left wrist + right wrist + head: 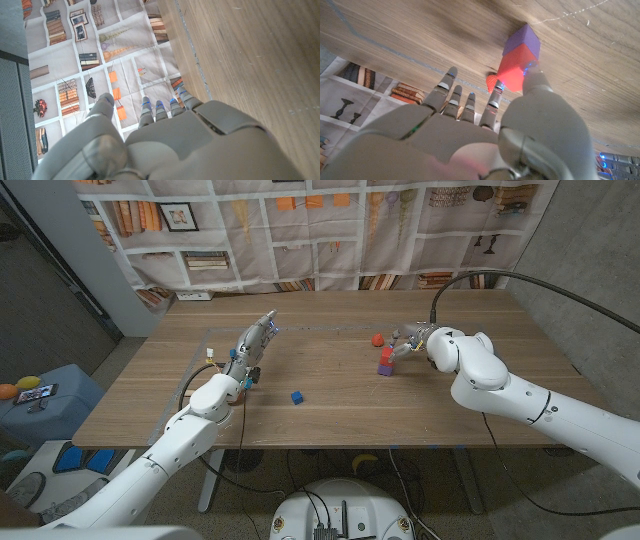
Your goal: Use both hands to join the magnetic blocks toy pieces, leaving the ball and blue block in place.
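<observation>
A red block (386,354) sits joined on top of a purple block (385,368), and the pair stands on the table right of centre. My right hand (412,340) reaches to it from the right. In the right wrist view the thumb (534,75) presses one side of the red block (512,70) and a fingertip (497,90) lies at the other side; the purple block (522,42) is beyond it. The orange-red ball (377,338) lies just behind the pair. The small blue block (297,397) lies alone near the table's middle. My left hand (255,340) stands at the left with straight fingers, holding nothing.
The wooden table (330,310) carries a thin taped outline (215,332) near the left hand. A printed bookshelf backdrop (300,220) hangs behind the far edge. A blue stool with small items (40,395) stands off the table's left side.
</observation>
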